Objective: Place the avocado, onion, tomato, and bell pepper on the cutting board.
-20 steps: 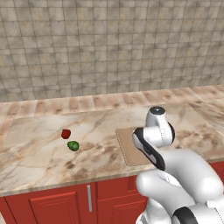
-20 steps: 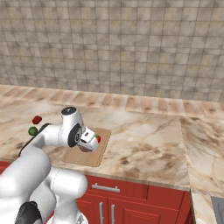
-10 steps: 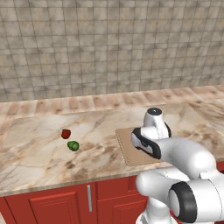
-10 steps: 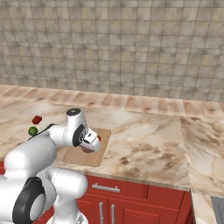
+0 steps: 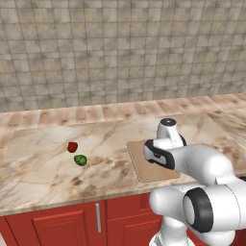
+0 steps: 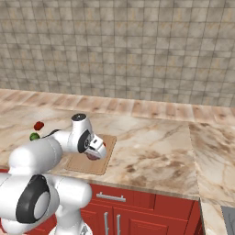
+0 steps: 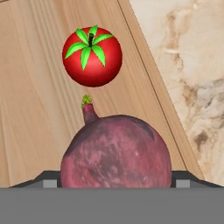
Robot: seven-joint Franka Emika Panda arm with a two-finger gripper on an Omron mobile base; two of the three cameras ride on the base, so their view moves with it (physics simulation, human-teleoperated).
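Onion [image 7: 115, 151] fills the lower middle of the hand view, a mauve ball sitting between the gripper's [image 7: 114, 179] two dark tips, its thin stalk pointing to 12 o'clock toward the tomato [image 7: 92, 56]; the jaws stand wide on either side of it, but whether they press it or have let go cannot be told. The tomato lies apart from the onion on the cutting board [image 7: 30, 96], green stem top facing the camera; the board's grain and long edge run from 12 toward 5 o'clock, with marble counter [image 7: 188, 65] beyond that edge at 3 o'clock. From the left base view, the cutting board [image 5: 144, 166] lies at 4 o'clock of centre, half hidden by the arm; the bell pepper [image 5: 72, 146] and the avocado [image 5: 80, 160] sit close together at 9 o'clock, well apart from the board. From the right base view, the hand hangs over the cutting board [image 6: 85, 163], with the bell pepper [image 6: 38, 125] and avocado [image 6: 34, 136] at 9 o'clock. No writing is visible anywhere.
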